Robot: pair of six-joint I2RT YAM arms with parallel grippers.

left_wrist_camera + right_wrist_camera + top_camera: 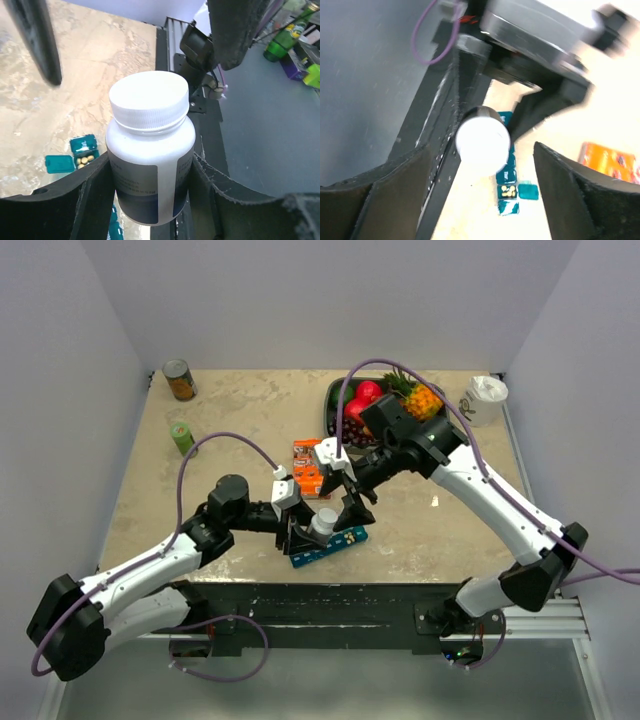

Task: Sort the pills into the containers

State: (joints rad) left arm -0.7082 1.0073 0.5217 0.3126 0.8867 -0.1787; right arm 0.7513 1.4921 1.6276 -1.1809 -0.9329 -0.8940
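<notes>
Left hand [150, 192] grips the capped white bottle [150, 165] upright, likely steadying it. Right hand [490, 150] straddles the cap [149, 100], jaws wide, not touching. Teal containers [332, 546] lie on the bench [250, 420] at six o'clock, pills [508, 189] in one.

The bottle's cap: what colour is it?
The cap is white; the left wrist view shows it best.

A glossy white plastic bottle [150, 145] is sitting between the left pincer's [152, 167] matt black fingers [95, 200]. Below, teal plastic containers [84, 145] are lying on a matt tabletop [100, 65].
</notes>
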